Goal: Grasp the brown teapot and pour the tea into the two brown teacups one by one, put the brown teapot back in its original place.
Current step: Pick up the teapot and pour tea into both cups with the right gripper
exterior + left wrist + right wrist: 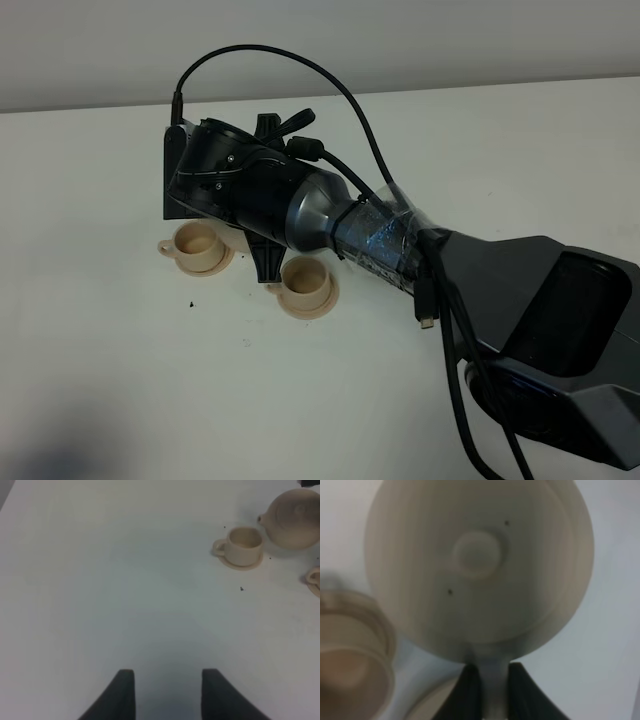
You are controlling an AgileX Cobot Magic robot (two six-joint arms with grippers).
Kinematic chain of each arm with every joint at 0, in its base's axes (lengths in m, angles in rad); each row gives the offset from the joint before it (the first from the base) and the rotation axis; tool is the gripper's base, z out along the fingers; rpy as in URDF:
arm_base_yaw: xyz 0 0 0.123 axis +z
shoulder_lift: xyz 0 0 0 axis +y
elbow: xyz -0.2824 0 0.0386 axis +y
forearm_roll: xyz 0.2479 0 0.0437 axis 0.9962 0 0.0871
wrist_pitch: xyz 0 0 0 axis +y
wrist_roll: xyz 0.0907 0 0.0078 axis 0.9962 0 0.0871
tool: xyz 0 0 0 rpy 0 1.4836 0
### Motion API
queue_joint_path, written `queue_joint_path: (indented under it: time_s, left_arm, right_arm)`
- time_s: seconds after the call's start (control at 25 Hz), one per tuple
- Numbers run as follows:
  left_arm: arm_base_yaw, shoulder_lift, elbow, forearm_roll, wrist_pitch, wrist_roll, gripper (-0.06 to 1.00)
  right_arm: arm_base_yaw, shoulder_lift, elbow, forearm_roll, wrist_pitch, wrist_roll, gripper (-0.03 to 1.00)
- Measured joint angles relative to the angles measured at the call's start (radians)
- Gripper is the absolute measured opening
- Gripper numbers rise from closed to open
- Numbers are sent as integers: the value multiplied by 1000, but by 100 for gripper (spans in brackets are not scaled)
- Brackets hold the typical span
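Observation:
The brown teapot [477, 560] fills the right wrist view from above, its lid knob in the middle. My right gripper [492, 675] is shut on its loop handle [492, 690]. In the exterior high view my right arm [240, 185] reaches across and hides the teapot. The two brown teacups [200, 246] [306, 286] stand on their saucers just in front of the arm. The left wrist view shows the teapot [295, 517] behind one cup [243, 545]. My left gripper [167, 695] is open and empty over bare table. I cannot tell if the teapot is lifted.
The white table [150, 400] has a few dark specks [189, 303] near the cups. A black cable [300, 65] loops above the right arm. A saucer rim [432, 705] shows by the right fingers; I cannot tell which saucer it is.

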Motion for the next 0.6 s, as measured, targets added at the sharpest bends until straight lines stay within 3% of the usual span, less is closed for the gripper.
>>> queue_joint_path:
  time_s: [0.6]
  left_arm:
    - [0, 0, 0, 0, 0, 0, 37]
  right_arm:
    - [22, 24, 0, -113, -12, -10, 13]
